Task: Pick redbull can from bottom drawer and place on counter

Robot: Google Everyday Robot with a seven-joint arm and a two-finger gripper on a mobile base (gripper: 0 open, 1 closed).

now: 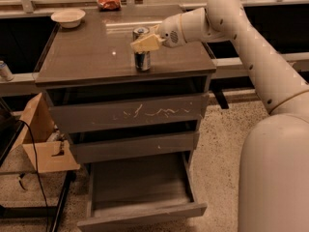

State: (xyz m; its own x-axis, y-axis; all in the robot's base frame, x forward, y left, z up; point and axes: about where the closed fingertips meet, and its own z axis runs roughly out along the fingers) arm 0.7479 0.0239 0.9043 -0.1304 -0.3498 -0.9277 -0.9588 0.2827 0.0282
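Note:
The redbull can stands upright on the counter, near its front edge right of the middle. My gripper reaches in from the right and is closed around the can's upper part; one cream finger crosses in front of it, the other is hidden behind it. The bottom drawer is pulled out below, and nothing shows inside it.
A white bowl and a red snack packet sit at the counter's back. The two upper drawers are closed. A cardboard box and a black cable are on the left. Another can stands on the left ledge.

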